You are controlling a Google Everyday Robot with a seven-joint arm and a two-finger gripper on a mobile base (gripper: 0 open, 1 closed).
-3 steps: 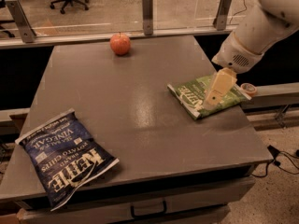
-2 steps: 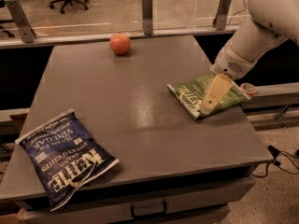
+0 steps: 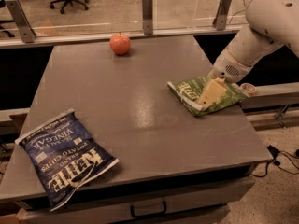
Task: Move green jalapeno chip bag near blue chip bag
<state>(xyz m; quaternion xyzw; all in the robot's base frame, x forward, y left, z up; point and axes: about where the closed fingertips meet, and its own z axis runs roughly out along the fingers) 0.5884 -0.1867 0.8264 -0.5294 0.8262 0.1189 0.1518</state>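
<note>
The green jalapeno chip bag (image 3: 186, 91) lies near the right edge of the grey table (image 3: 131, 111). My gripper (image 3: 208, 95) comes down from the white arm at the upper right and rests on the middle of the green bag. The blue chip bag (image 3: 64, 156) lies flat at the table's front left corner, far from the green bag, with its lettering upside down to the camera.
A red apple (image 3: 120, 44) stands at the back of the table near the middle. A glass barrier with metal posts (image 3: 147, 13) runs behind the table. A drawer handle (image 3: 148, 210) shows under the front edge. A small round object (image 3: 248, 88) sits on the ledge to the right.
My gripper has lowered slightly onto the green bag. The blue bag and the apple have not moved.
</note>
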